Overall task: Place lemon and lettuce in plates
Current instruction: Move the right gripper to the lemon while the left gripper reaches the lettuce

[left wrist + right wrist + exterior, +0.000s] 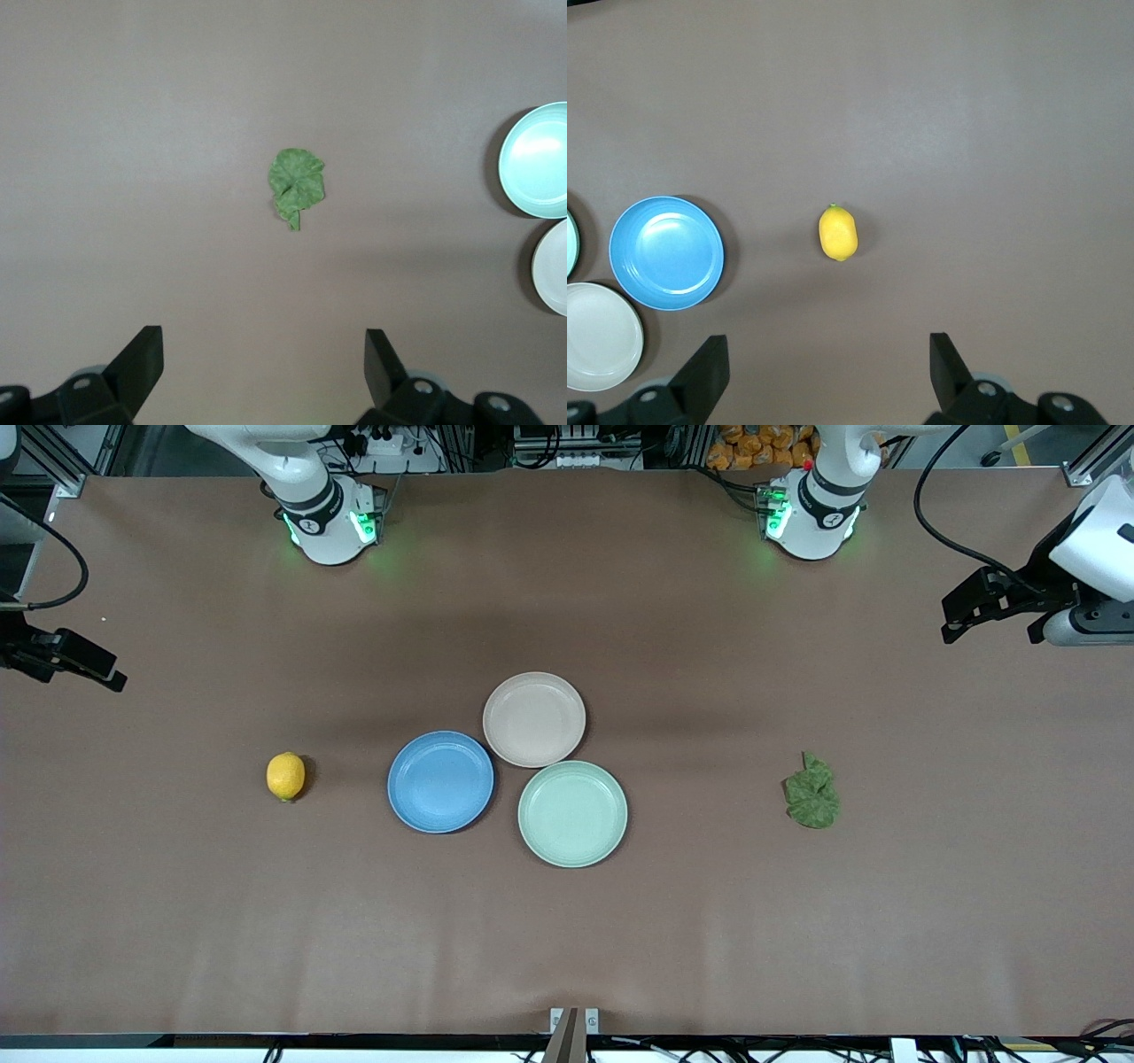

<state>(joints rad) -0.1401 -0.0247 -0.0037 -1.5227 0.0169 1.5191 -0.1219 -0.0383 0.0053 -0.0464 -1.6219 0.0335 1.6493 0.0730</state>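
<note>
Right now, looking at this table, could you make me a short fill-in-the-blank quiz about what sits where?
1. The lemon lies toward the ____ arm's end of the table.
2. The lettuce lies on the ____.
3. Nearest the lemon is the ____ plate.
4. The left tool and the right tool both have fingers that are ____.

Missing words: right; table; blue; open

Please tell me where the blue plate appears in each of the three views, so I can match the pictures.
Front view: blue plate, mid-table, between the lemon and the mint plate, touching the beige plate.
Left wrist view: not in it.
Right wrist view: blue plate, at the picture's left edge, beside the lemon.
Shared landmark: the beige plate shows in all three.
</note>
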